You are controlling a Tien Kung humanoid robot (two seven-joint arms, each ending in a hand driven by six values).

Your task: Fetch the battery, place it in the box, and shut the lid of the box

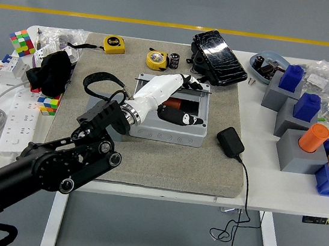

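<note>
One hand, the left hand [174, 97], is reaching into the open grey box [166, 132], fingers [183, 118] loosely spread over a reddish-brown cylinder, probably the battery [173, 105], at the box's 12 o'clock side. Right hand is not showing. Lid [219, 56] is open; clearing the fingers fully before swinging it shut seems wise.

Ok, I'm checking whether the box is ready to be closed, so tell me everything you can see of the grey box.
The grey box is a rectangular plastic-looking enclosure sitting flat on the grey mat, near its middle. Its front wall shows round moulded knockouts. It is open; a separate glossy black object lies behind its far right corner. Inside lies a dark reddish-brown object, partly hidden. The left hand, white with black fingertips, reaches over the rim into the opening. A black adapter lies just right, apart from it.
</note>
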